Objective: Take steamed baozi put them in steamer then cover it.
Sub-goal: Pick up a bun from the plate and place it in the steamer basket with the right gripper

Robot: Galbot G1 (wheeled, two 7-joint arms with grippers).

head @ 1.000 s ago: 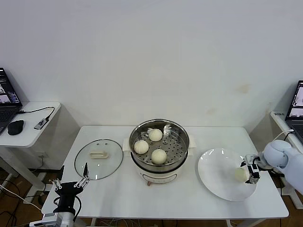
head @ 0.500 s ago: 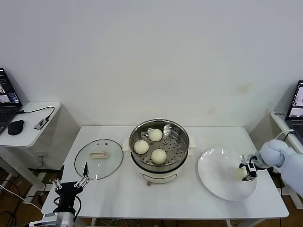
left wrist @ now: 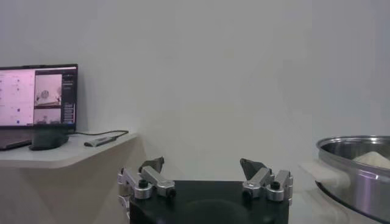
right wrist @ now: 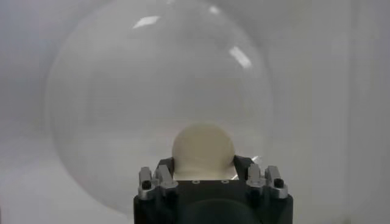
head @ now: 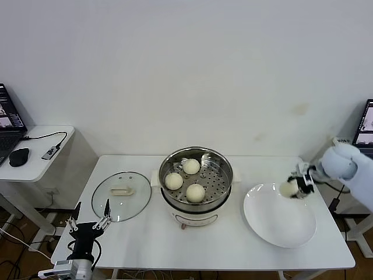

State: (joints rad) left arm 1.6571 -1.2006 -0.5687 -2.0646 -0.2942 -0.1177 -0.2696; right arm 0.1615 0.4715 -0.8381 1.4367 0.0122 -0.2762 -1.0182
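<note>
From my head camera, my right gripper (head: 296, 186) is clamped on the last small, round, cream-white bun (head: 288, 188), held in the air above the far edge of the flat white plate (head: 280, 224). I judge the bun light, soft and easily dented, so a gentle hold across its widest part suits it. Three matching buns (head: 173, 181) already sit on the perforated tray of the round shiny steel steamer pot (head: 224, 166), with open tray on the side nearer the plate. The pot's raised rim stands between my load and that spot. The round clear glass lid (head: 121, 195) lies flat on the white table (head: 233, 245) beyond the pot.

My left wrist camera shows my left gripper (left wrist: 206, 179) spread wide and empty, held high by the table's corner.

My right wrist camera shows the bun seated between both fingers (right wrist: 163, 175), the plate below.
</note>
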